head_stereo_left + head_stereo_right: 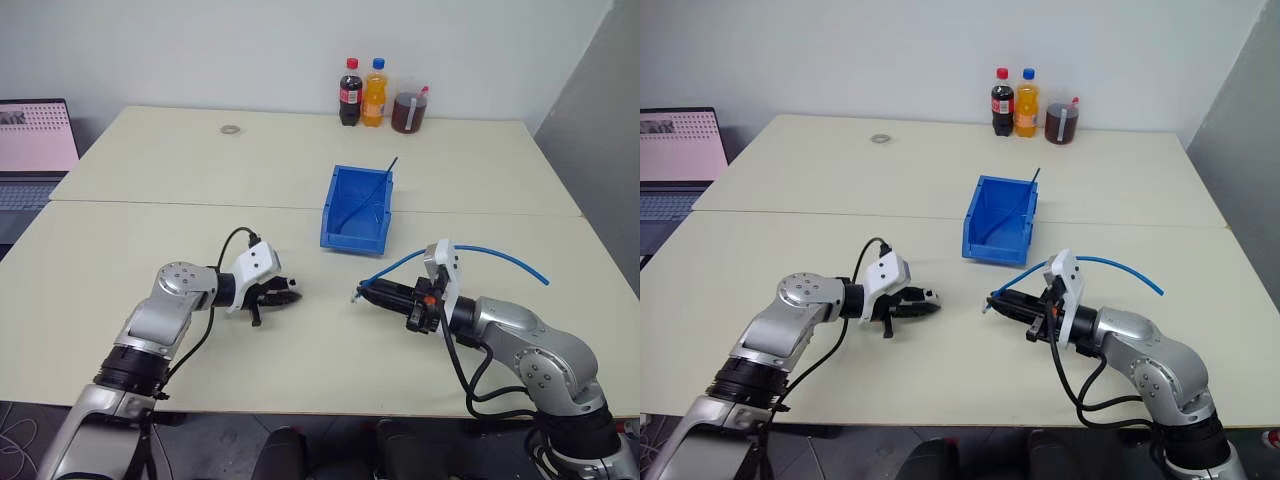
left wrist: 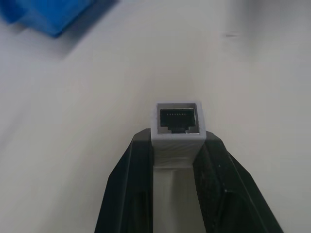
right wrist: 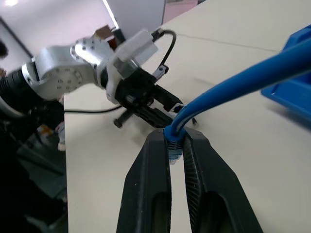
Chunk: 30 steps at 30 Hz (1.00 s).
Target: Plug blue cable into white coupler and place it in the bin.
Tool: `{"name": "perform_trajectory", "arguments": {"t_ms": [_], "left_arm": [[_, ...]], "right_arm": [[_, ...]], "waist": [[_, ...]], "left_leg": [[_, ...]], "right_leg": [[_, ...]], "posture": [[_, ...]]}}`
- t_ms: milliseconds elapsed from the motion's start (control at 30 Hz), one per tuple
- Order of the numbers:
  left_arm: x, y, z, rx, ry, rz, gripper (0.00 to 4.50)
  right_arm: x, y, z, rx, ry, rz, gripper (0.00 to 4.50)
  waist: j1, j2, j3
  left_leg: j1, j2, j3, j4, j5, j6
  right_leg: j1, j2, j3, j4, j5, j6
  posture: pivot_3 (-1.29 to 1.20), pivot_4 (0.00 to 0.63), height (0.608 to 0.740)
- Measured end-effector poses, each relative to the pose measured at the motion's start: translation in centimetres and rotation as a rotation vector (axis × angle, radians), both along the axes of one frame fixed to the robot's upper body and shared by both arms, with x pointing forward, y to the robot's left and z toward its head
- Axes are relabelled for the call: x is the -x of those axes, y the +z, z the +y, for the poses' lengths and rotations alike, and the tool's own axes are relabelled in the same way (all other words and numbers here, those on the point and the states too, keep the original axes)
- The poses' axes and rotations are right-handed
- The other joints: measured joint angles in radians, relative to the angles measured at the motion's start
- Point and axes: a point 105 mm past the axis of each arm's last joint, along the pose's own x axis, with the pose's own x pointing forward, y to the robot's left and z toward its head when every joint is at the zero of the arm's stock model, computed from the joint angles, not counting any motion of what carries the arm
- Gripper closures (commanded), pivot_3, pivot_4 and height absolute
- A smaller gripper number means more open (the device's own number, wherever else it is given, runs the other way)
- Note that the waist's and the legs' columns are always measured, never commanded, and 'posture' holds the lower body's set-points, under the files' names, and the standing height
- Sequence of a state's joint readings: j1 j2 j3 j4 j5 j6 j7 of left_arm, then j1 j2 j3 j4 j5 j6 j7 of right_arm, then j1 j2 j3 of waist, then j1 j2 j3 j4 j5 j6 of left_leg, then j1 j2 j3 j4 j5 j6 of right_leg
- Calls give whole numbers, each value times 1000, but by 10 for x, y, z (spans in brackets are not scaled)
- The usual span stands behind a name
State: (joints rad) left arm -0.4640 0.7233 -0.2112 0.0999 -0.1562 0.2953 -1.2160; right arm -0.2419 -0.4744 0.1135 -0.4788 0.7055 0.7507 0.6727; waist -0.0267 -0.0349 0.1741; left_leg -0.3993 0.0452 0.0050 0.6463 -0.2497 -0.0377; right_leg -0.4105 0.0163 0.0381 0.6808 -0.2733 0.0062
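Observation:
My left gripper (image 2: 177, 145) is shut on the white coupler (image 2: 178, 126), whose dark socket faces away from the wrist. In the head views this gripper (image 1: 290, 296) hovers over the table's near middle and points right. Facing it across a short gap, my right gripper (image 1: 362, 294) is shut on the plug end of the blue cable (image 1: 500, 255). The cable arcs back over the right wrist. In the right wrist view the fingers (image 3: 155, 160) pinch the cable (image 3: 233, 82) close to the left gripper (image 3: 180, 104). The bin (image 1: 340, 240) stands behind both.
A dark straight strand (image 1: 385, 175) leans in the bin. Two bottles (image 1: 350, 92) and a jar (image 1: 408, 112) stand at the table's far edge, with a small ring (image 1: 231, 129) to their left. A laptop (image 1: 35, 140) sits at the far left.

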Motion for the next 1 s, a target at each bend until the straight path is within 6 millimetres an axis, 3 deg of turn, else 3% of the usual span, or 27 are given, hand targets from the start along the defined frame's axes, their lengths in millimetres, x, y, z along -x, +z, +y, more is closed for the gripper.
{"name": "perform_trajectory", "arguments": {"t_ms": [167, 400, 733, 1000], "left_arm": [[15, -6, -7, -76, -147, 17, 3707], [13, -15, -8, -136, -203, -15, 3707], [12, -17, -10, -127, -238, -46, 3707], [12, -19, -8, -124, -243, -48, 3707]], "right_arm": [[4, -3, 3, 13, 24, -16, 4405], [-5, -12, 10, 84, 42, -105, 4405], [-17, -20, 56, 118, 181, -237, 4405], [-25, -37, 74, 188, 214, -322, 4406]], "waist": [[-2, 0, 0], [-2, 0, 0], [1, 0, 0], [0, 0, -1]], "left_leg": [[1, -1, 1, 0, 0, 0], [1, -1, 1, 0, 0, 0], [1, -1, 1, 1, 0, 0], [2, 0, 2, 1, 0, 0]], "right_leg": [[0, 1, 1, 0, 0, 0], [0, 3, 1, 0, 0, 0], [0, 2, 1, 0, 0, 0], [1, 2, 1, 1, 0, 0]], "posture": [[0, 150, 740], [0, 150, 740], [0, 150, 740], [0, 150, 740]]}}
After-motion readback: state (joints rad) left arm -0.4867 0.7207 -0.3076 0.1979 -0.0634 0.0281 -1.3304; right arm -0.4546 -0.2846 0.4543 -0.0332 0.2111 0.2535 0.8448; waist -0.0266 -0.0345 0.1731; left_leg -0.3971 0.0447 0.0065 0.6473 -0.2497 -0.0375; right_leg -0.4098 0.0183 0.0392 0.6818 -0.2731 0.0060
